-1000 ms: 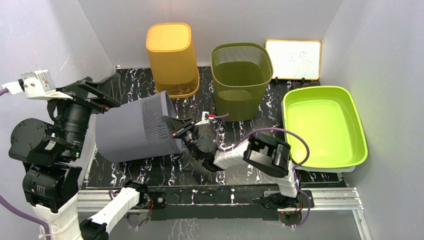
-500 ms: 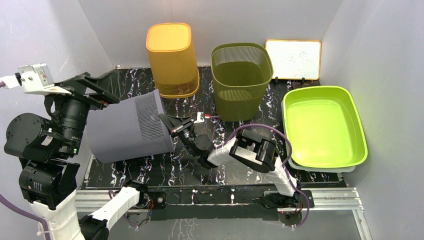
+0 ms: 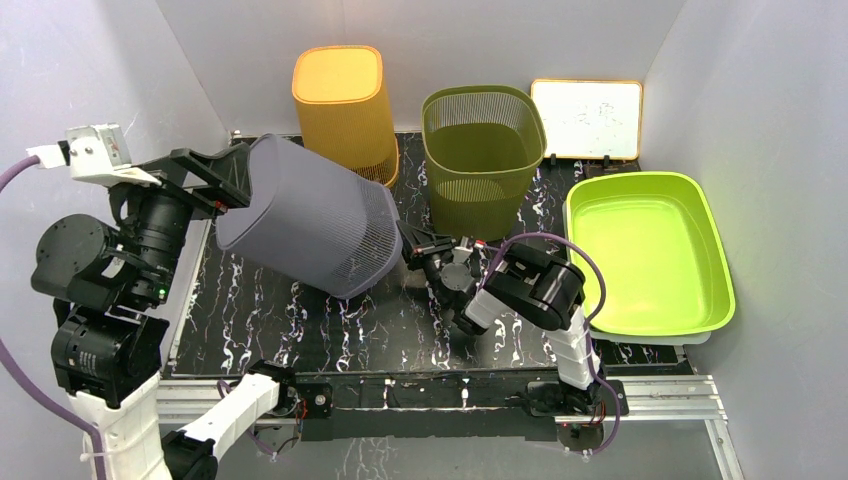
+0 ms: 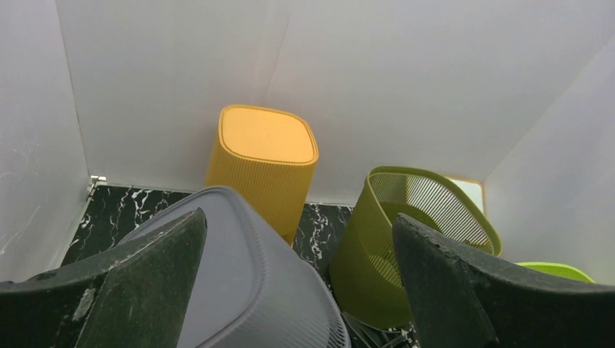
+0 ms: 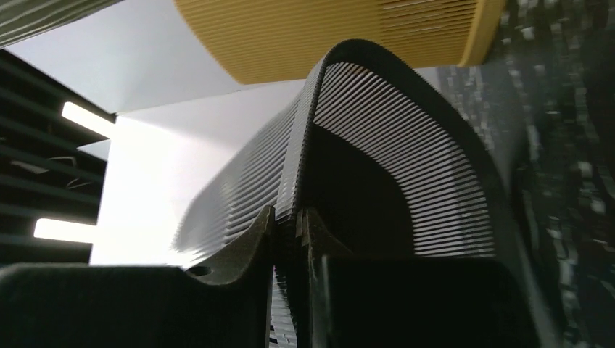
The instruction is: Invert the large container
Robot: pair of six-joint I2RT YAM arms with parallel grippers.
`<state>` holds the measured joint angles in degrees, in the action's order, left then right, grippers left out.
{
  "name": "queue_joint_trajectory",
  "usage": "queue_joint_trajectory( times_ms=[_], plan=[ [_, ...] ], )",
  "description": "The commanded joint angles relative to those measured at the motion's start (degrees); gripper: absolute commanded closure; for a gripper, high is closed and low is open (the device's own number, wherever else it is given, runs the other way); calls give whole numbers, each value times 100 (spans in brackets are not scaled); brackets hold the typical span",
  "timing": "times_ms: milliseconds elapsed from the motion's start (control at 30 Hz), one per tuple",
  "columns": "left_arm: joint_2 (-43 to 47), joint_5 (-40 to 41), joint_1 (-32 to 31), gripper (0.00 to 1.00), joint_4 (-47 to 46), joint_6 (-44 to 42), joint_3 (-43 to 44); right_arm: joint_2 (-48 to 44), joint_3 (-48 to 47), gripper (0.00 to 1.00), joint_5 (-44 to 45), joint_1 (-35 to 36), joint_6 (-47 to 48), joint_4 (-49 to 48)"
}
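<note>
Top external: large grey container tilted in front of yellow bin, base up-left, rim low | right gripper pinched on rim wall, likely the flip pivot | left gripper spread wide above the container, not touching it

no text, label or number can be read anywhere; the whiteboard at the back carries only faint smudged marks, too blurred to make out
</note>
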<state>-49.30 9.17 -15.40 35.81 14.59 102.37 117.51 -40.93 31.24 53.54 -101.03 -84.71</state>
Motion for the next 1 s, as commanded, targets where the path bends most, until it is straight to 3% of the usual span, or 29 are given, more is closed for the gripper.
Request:
queue_joint_trajectory(
  times_ms=[0,233,567,967],
  plan=[
    [126,-29,-18,2,-105,-31,-208,289,543,99,-28,-49,-179,-1928],
    [182,19,-16,2,-126,-49,-402,451,670,97,-186,-102,72,-1923],
    [299,-4,-16,2,-197,-8,-705,330,1016,87,-352,-114,532,-1441],
    [394,-73,-21,2,-290,88,-1014,23,1036,79,-574,-142,1120,40]
  ],
)
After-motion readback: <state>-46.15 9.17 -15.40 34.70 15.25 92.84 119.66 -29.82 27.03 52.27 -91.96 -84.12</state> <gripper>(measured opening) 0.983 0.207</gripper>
